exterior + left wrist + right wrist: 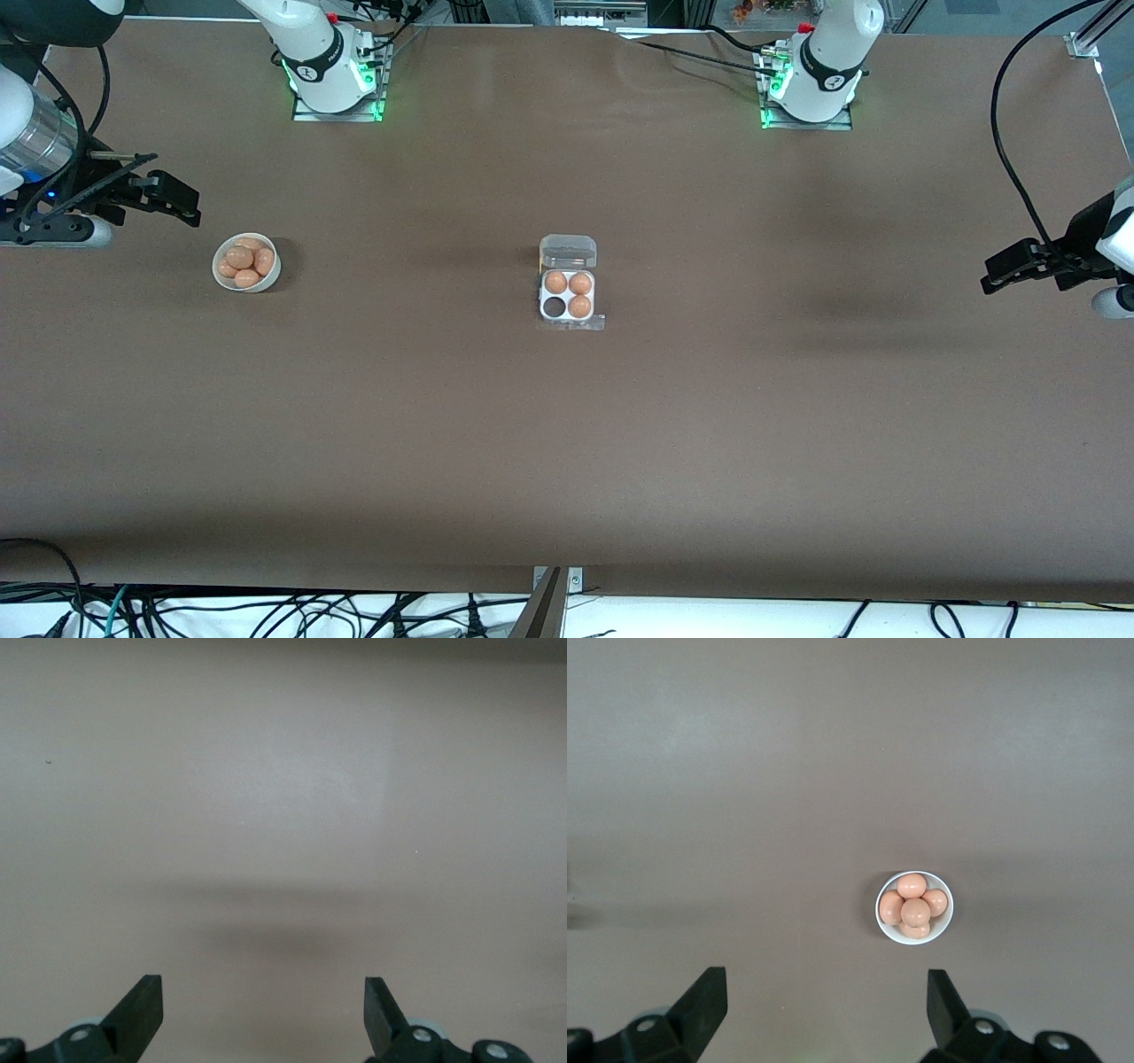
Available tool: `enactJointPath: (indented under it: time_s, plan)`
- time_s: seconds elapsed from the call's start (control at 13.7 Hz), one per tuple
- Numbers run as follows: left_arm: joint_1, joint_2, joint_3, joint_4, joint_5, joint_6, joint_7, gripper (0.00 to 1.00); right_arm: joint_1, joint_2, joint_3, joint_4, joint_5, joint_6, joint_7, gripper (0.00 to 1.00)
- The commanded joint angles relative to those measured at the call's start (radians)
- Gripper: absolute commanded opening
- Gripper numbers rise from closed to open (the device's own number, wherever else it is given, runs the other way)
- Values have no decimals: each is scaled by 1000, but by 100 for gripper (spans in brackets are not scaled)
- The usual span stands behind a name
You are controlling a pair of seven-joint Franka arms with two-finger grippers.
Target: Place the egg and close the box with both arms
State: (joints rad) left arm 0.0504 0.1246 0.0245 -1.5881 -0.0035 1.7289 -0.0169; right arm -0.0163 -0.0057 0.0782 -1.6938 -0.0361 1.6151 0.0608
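Observation:
The clear egg box (568,285) sits at the table's middle with its lid open. Three orange-brown eggs fill three cells, and the cell nearest the front camera toward the right arm's end is empty. A white bowl (246,262) with several eggs (247,260) stands toward the right arm's end; it also shows in the right wrist view (913,908). My right gripper (173,200) is open and empty, raised above the table at that end, beside the bowl. My left gripper (1010,268) is open and empty, raised above bare table at the left arm's end.
The brown table (567,443) spreads wide around the box. The two arm bases (332,66) (815,75) stand along the table's edge farthest from the front camera. Cables hang below the table's nearest edge.

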Motion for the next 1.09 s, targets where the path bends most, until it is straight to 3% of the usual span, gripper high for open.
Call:
enactJointPath:
  time_s: [0.0, 0.73, 1.02]
  plan:
    - [6, 15, -3, 33, 22, -19, 20, 100, -13, -11, 12, -10, -2, -14, 8, 100]
    - [6, 17, -5, 31, 22, -20, 20, 100, -13, -7, 9, -14, -2, -14, 8, 100]
    - [6, 17, -3, 33, 22, -19, 20, 100, -16, 13, -35, -105, -13, 64, -4, 100]
